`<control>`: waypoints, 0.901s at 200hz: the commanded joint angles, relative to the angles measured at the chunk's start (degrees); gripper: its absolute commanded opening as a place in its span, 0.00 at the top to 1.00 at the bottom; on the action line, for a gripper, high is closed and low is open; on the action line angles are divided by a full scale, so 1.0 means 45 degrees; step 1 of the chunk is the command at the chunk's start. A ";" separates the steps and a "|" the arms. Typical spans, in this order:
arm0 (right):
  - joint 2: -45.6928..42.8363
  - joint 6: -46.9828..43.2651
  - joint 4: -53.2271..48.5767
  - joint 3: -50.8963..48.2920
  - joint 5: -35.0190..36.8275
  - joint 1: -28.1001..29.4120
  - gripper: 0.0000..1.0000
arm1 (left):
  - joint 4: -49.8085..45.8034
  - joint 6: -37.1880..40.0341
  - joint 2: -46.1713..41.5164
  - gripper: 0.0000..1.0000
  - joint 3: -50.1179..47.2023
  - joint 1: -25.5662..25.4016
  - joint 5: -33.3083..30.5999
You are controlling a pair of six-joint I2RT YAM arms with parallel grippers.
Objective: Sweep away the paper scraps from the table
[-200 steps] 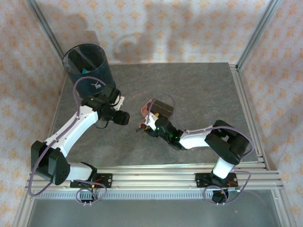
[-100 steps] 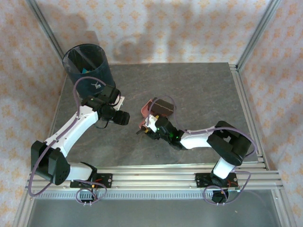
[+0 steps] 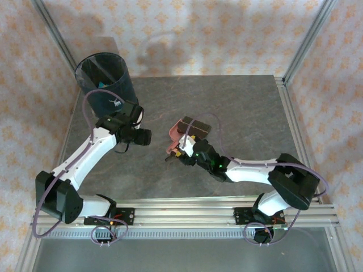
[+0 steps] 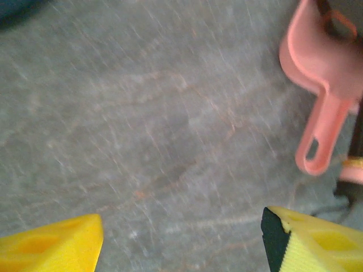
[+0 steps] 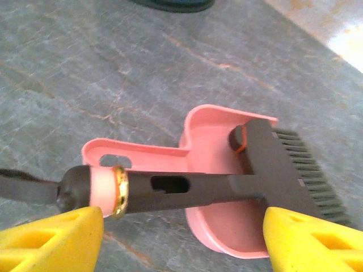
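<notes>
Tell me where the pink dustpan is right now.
Top view: the dustpan lies near the middle of the table, just ahead of the right gripper, with the dark brush resting across it.

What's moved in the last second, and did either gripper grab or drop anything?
The right arm's elbow swung out to the right and toward the near edge; the left wrist edged slightly left. No grab or release shows: the left gripper and right gripper are open. The pink dustpan, brush and bin kept their places.

Table (image 3: 238, 107) matt grey stone-patterned; dustpan (image 5: 211, 136) smooth pink plastic; brush (image 5: 275, 161) matt dark plastic.
</notes>
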 commanded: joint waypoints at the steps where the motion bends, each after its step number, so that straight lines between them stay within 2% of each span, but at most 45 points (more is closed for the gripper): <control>1: -0.0608 0.0371 0.0374 -0.0331 0.1841 0.0085 0.26 | 0.1957 -0.0856 -0.0736 0.26 -0.0585 0.0118 -0.2321; 40: -0.0771 0.0175 0.1049 -0.0524 0.5003 0.0085 0.25 | 0.4927 -0.0388 -0.1010 0.23 -0.2128 0.0119 -0.4391; 84: -0.0670 -0.0052 0.1029 -0.0120 0.8159 -0.0379 0.25 | 0.7998 0.1137 -0.0976 0.20 -0.3767 0.0120 -0.6839; 114: -0.1013 0.0437 0.0625 -0.0077 0.8576 -0.1557 0.25 | 1.0373 0.2309 -0.1065 0.15 -0.4977 0.0122 -0.8430; 135: -0.1177 0.0682 -0.0027 0.0054 0.8617 -0.2522 0.25 | 1.1908 0.2956 -0.1049 0.13 -0.5777 0.0225 -0.8881; 180: -0.1376 0.1027 -0.0594 -0.0179 0.8284 -0.4699 0.25 | 1.3829 0.3200 -0.0571 0.09 -0.6820 0.0742 -0.8679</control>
